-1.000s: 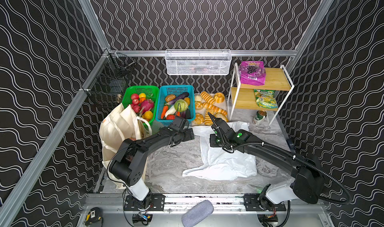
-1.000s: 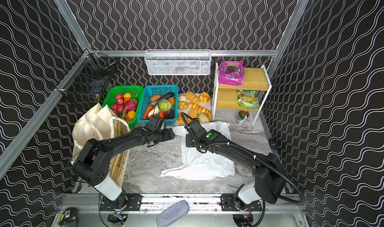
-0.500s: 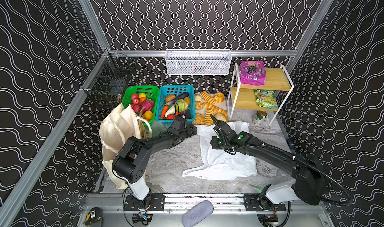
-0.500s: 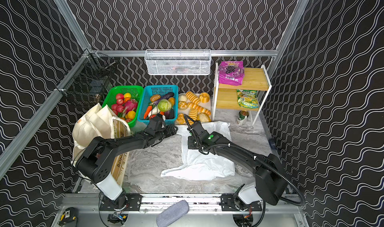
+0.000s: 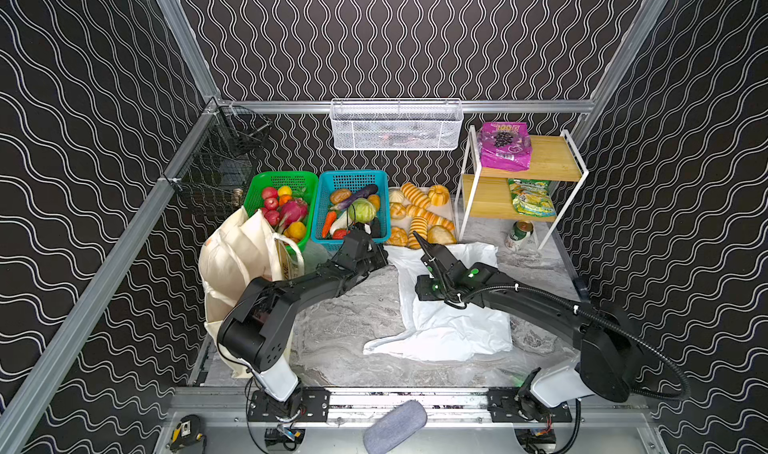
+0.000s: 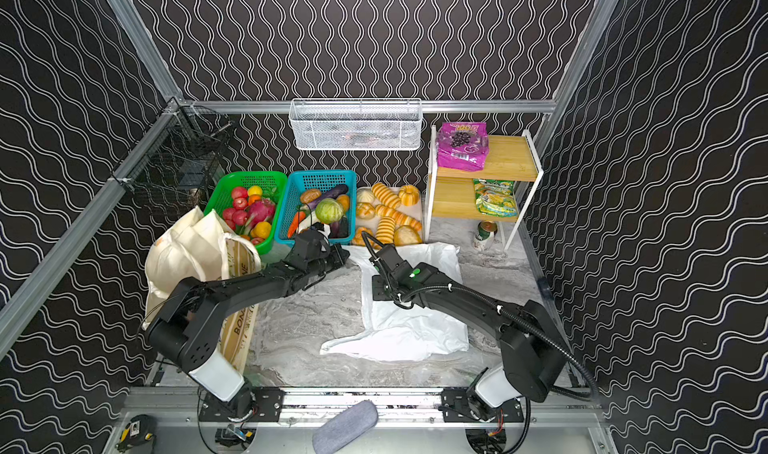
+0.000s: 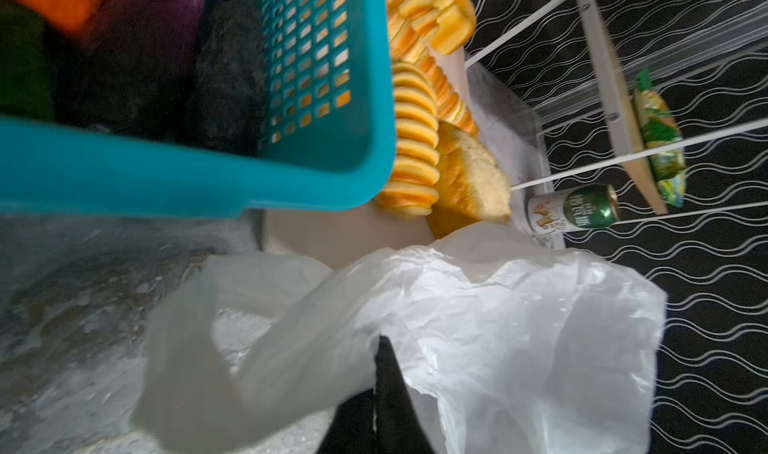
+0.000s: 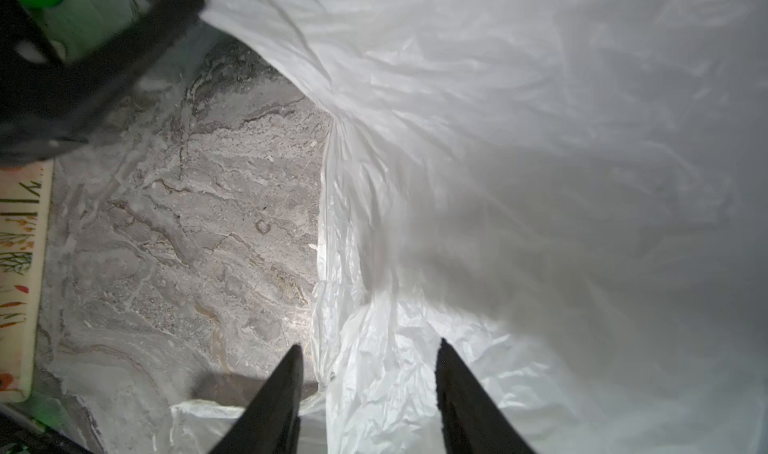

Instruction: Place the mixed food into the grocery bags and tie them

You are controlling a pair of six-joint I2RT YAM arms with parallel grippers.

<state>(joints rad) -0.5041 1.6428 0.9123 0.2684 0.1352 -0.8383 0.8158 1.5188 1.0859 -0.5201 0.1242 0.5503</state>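
Of the grocery bags, the thin white plastic bag (image 5: 453, 327) lies flat on the marble table, and the cream canvas tote (image 5: 232, 265) stands at the left. My left gripper (image 7: 381, 342) is shut on the white bag's handle loop (image 7: 257, 348), close to the blue basket (image 5: 328, 240). My right gripper (image 8: 370, 346) is open just above the bag's edge with nothing between its fingers. Mixed food is apart from the bags: the cabbage (image 5: 362, 211) in the blue basket, a purple packet (image 5: 503, 146) on the shelf, and a can (image 5: 517, 233) under it.
A green basket (image 5: 253, 194) of toy fruit stands behind the tote. Golden breads (image 5: 419, 219) lie on a tray beside the blue basket. A white-framed wooden shelf (image 5: 552, 161) holds a green-yellow packet (image 5: 532, 198). A white mesh basket (image 5: 397, 125) hangs on the back rail.
My left gripper reached right to the bag's far corner and shut on its handle. My right gripper's jaws have opened wider over the bag.
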